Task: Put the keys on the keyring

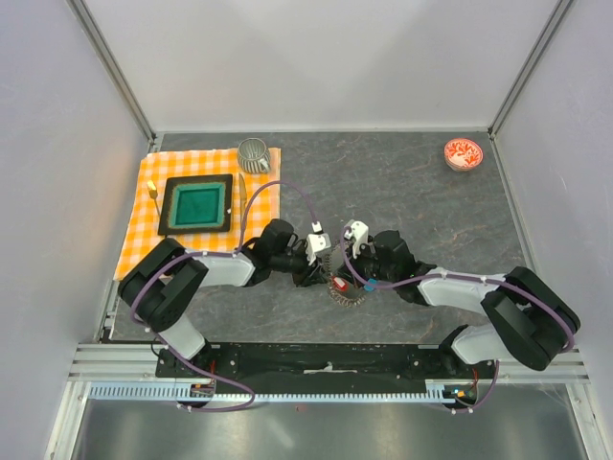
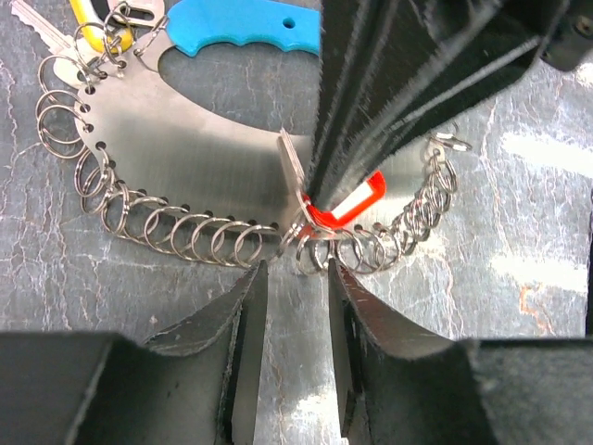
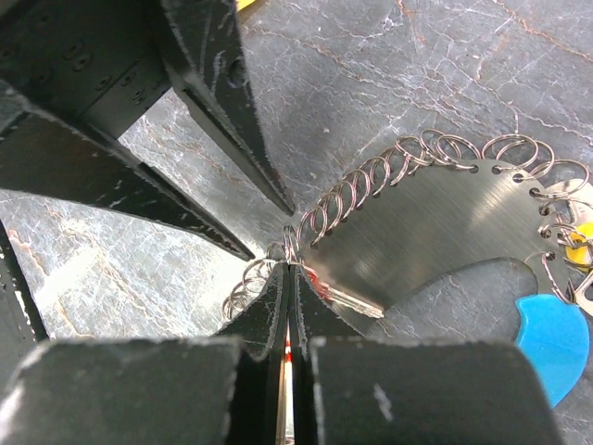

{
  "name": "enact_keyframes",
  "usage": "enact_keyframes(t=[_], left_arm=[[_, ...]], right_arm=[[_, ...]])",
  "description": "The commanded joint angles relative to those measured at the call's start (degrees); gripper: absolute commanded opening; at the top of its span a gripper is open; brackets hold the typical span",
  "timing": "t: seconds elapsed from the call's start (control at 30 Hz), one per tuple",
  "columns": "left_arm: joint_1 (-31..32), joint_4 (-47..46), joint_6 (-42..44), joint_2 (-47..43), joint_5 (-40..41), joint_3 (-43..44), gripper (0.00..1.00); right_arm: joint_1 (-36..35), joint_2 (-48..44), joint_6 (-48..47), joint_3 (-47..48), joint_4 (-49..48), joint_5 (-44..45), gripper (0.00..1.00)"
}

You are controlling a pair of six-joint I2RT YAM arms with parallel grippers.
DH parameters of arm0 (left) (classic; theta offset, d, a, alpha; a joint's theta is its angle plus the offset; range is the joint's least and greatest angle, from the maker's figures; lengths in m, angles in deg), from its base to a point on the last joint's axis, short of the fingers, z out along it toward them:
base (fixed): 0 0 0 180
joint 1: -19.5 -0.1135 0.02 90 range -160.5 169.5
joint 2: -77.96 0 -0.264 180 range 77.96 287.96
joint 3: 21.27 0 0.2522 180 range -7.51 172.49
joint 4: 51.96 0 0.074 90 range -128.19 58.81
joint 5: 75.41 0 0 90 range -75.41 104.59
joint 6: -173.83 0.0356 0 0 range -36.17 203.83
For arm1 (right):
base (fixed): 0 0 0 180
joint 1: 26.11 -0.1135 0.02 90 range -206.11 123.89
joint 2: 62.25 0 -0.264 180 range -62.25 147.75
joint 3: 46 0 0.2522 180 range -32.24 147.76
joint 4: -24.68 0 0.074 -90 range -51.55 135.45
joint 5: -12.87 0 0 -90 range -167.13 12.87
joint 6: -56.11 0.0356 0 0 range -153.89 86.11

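Where the two arms closed in over the grey, marble-veined table (image 3: 417,65), we saw the keyring (image 2: 185,158) lying flat. It was a crescent of brushed steel plate, its outer edge punched with holes and hung with a row of small wire split rings (image 2: 176,232). A smooth, bright blue plastic grip (image 2: 241,23) capped one horn of the crescent.

The right gripper (image 3: 290,271) reached down at the ring-lined edge of the keyring, its scuffed black jaws pressed together on the red-tagged key (image 2: 357,199). The glossy red tag showed beside the fingers, and a short silver blade lay over the plate. The left gripper (image 2: 296,278) sat just outside that same edge with its jaws spread and a few rings at the gap between its tips. We could not tell whether either tip touched a ring.

Beside the blue grip, a yellow-tagged key (image 2: 91,35) hung on a ring, cut off by the frame edge, with another silver blade next to it. From above, the keyring was only partly hidden by the grippers, and its rings were too small to count. The right fingers hid whether the red-tagged key had caught any ring.
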Motion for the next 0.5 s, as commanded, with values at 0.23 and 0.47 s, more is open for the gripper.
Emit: enact_keyframes(t=[0.23,0.47], left_arm=[[0.0,-12.65,7.18,-3.97,-3.74,-4.36,0.42],[0.0,-14.15,8.33,-3.0,-5.67,-4.27,0.42]], right_arm=[[0.09,-3.48,-0.22,-1.24,-3.65,0.19,0.0],[0.09,-3.83,-0.22,-1.59,-4.09,-0.25,0.0]])
